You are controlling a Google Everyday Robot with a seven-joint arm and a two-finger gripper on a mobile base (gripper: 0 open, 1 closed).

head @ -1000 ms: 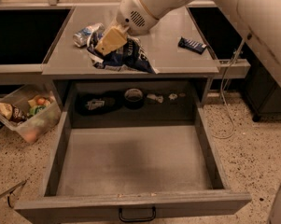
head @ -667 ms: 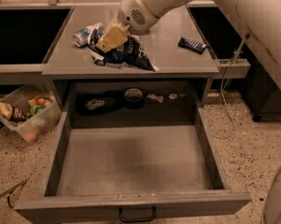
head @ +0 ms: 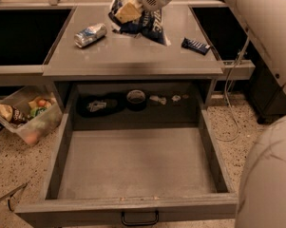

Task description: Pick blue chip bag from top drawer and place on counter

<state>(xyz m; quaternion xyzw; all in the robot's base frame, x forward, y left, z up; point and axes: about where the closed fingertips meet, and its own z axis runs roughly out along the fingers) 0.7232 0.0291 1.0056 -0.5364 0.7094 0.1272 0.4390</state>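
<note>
now your gripper (head: 128, 12), pinching crinkled navy foil blue chip bag (head: 151, 25), has shifted rearward over flat grey counter (head: 133, 56); you likely only need release.

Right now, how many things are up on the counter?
2: crushed can at left, bar wrapper at right. None look hidden.

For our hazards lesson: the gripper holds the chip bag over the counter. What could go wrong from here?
The gripper grips the blue chip bag by one end; the foil might slip free early.
Set down carelessly, it could knock the crushed can nearby.
The top drawer stands open below the counter; a sliding bag could drop in.
</note>
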